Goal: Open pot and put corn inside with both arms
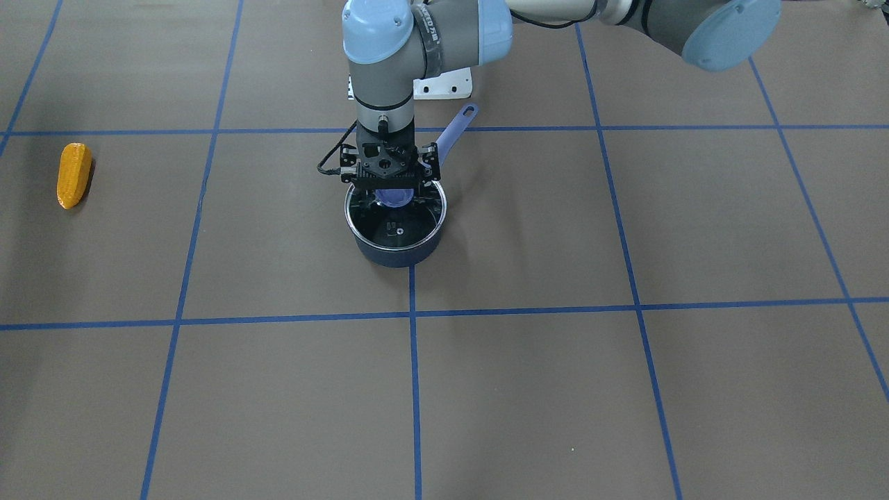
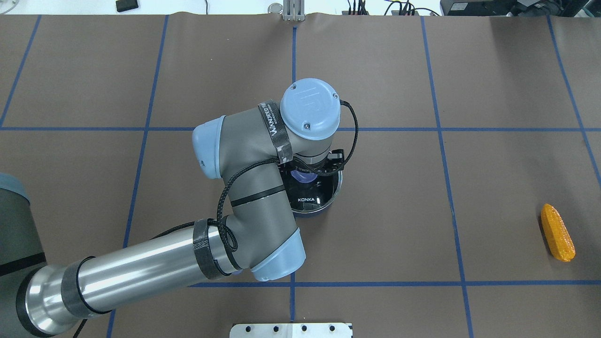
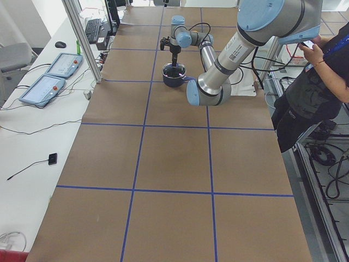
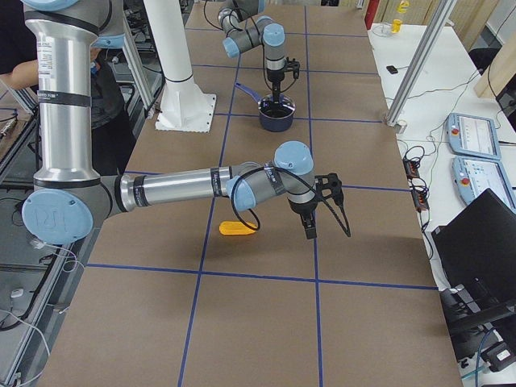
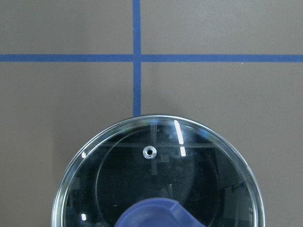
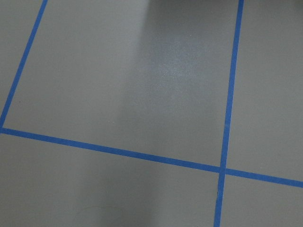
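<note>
The dark blue pot (image 1: 396, 239) stands mid-table with its glass lid (image 5: 156, 175) on and its handle (image 1: 458, 126) pointing toward the robot. My left gripper (image 1: 390, 193) hangs straight over the lid, jaws spread to either side of the blue knob (image 5: 156, 215), not closed on it. The orange-yellow corn (image 2: 557, 232) lies flat on the table far to my right; it also shows in the front view (image 1: 74, 175). My right gripper (image 4: 310, 227) shows only in the right side view. It hovers beside the corn (image 4: 238, 228), and I cannot tell if it is open.
The table (image 1: 555, 389) is brown with blue tape grid lines. The white base mount (image 2: 291, 330) sits at the robot's edge. An operator (image 3: 316, 82) stands at the robot's side. Control pendants (image 4: 476, 153) lie on a side bench.
</note>
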Robot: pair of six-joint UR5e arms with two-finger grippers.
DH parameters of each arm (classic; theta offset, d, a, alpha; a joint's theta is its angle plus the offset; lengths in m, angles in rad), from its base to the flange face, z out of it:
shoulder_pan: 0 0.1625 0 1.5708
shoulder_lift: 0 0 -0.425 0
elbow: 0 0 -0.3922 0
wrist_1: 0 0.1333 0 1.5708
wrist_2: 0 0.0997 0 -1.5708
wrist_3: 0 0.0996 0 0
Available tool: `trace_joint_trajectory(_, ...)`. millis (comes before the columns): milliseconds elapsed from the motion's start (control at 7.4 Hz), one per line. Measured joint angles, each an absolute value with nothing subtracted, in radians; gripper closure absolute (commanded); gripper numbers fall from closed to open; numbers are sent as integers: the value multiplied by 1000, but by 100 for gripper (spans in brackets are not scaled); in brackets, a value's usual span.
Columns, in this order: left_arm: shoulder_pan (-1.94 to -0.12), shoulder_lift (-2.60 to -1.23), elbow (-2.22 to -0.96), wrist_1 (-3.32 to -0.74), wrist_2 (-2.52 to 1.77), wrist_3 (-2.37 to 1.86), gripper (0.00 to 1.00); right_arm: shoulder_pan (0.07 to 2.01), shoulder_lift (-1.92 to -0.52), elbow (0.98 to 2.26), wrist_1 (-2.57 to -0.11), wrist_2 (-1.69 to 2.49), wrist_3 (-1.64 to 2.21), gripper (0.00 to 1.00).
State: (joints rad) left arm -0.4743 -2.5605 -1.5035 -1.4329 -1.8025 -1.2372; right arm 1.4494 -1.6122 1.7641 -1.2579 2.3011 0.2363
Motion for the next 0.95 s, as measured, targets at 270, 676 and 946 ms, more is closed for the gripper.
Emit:
trace_joint_trajectory(270, -474, -2560, -1506, -1437, -1801, -1235, 71, 1448, -1612, 1764, -1258, 2301, 236, 0)
trace_joint_trajectory(676, -477, -2552, -1525, -1435, -1800, -1226, 86, 1448, -1612, 1765, -1258, 2301, 237, 0)
trace_joint_trajectory(946, -489, -2515, -1619, -1404, -1804, -1198, 87, 1448, -1612, 1765, -1258, 2301, 237, 0)
